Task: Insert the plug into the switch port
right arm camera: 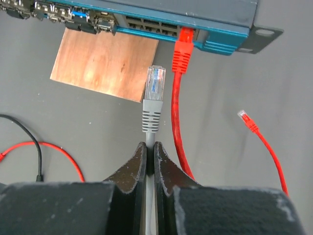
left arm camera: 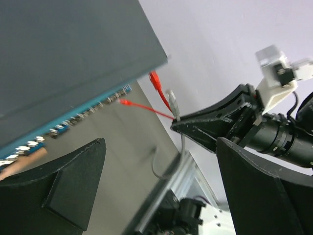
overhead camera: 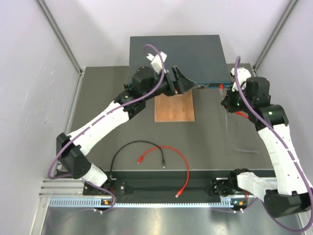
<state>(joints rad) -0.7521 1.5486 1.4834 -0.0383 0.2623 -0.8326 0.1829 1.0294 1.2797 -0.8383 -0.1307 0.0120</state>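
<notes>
The switch (overhead camera: 176, 56) is a flat dark box at the back of the table, its teal port face (right arm camera: 146, 22) towards me. My right gripper (right arm camera: 150, 149) is shut on a grey cable just behind its grey plug (right arm camera: 155, 93). The plug points at the port face and stops a short way off it, left of a red plug (right arm camera: 183, 46) seated in a port. In the left wrist view the grey plug (left arm camera: 172, 100) sticks out of the right fingers (left arm camera: 210, 122). My left gripper (left arm camera: 160, 147) is open and empty at the switch's front (overhead camera: 188, 82).
A brown wooden board (overhead camera: 174, 107) lies under the switch's front edge. A loose red plug (right arm camera: 247, 120) on its cable lies on the table to the right. A black cable (overhead camera: 127, 149) and a red cable (overhead camera: 171, 152) lie near the front.
</notes>
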